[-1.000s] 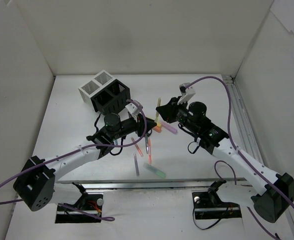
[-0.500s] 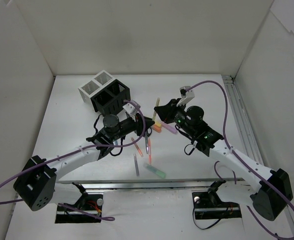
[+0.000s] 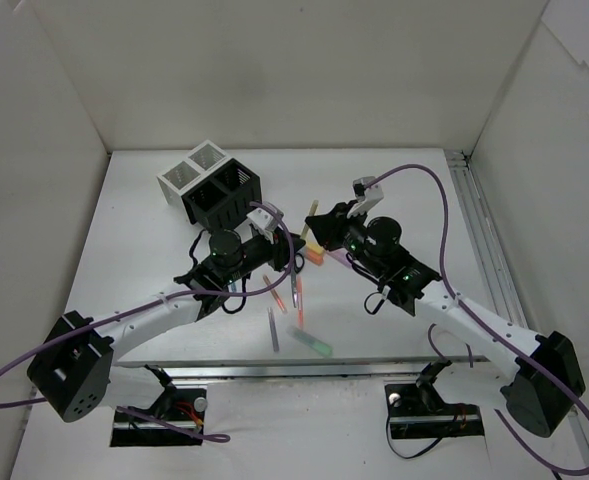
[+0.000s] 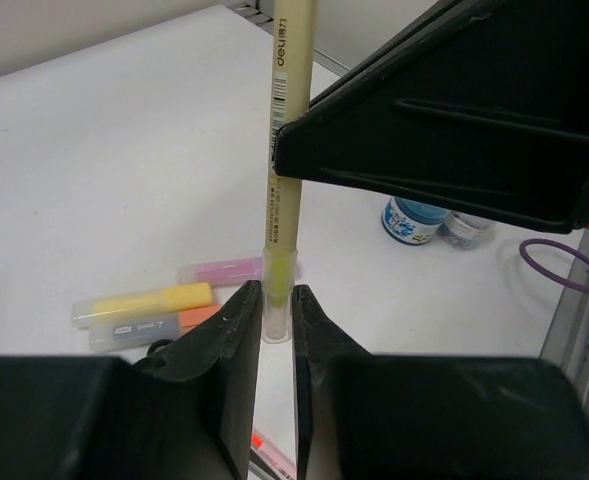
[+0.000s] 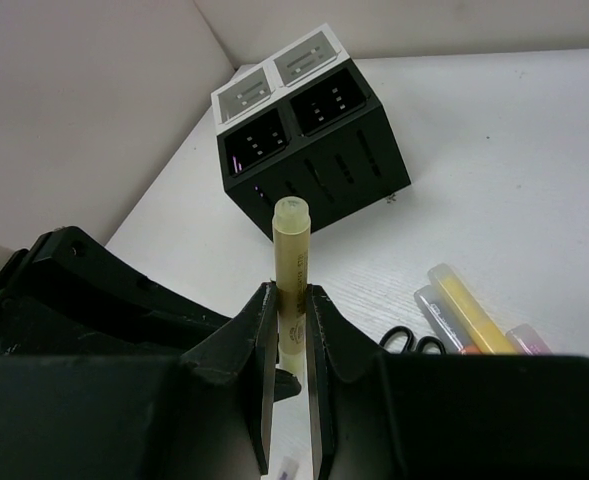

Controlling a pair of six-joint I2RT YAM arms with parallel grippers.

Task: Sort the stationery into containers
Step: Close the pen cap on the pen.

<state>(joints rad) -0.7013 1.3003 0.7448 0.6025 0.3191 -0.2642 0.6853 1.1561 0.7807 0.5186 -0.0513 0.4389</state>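
Note:
A pale yellow pen (image 3: 312, 216) (image 4: 286, 150) (image 5: 291, 250) stands upright above the table's middle, with both grippers on it. My left gripper (image 3: 300, 244) (image 4: 276, 300) is shut on its clear-capped lower end. My right gripper (image 3: 320, 226) (image 5: 290, 300) is shut on its barrel higher up, and in the left wrist view it shows as a black wedge (image 4: 444, 130). The containers (image 3: 224, 208) (image 5: 324, 175), two white and two black mesh cups, stand at the back left. Under the grippers lie yellow (image 4: 144, 300) (image 5: 469, 310), pink (image 4: 224, 270) and orange-grey (image 4: 144, 328) highlighters and black scissors (image 5: 409, 343).
Slim pens (image 3: 296, 292) (image 3: 273, 328) and a green highlighter (image 3: 314, 344) lie nearer the front edge. White walls enclose the table on three sides, and a metal rail (image 3: 479, 230) runs along the right. The left gripper's body (image 5: 104, 290) fills the lower left of the right wrist view.
My right arm has shifted left, toward the left gripper, and the pen's top has moved left with it. The left arm has hardly moved.

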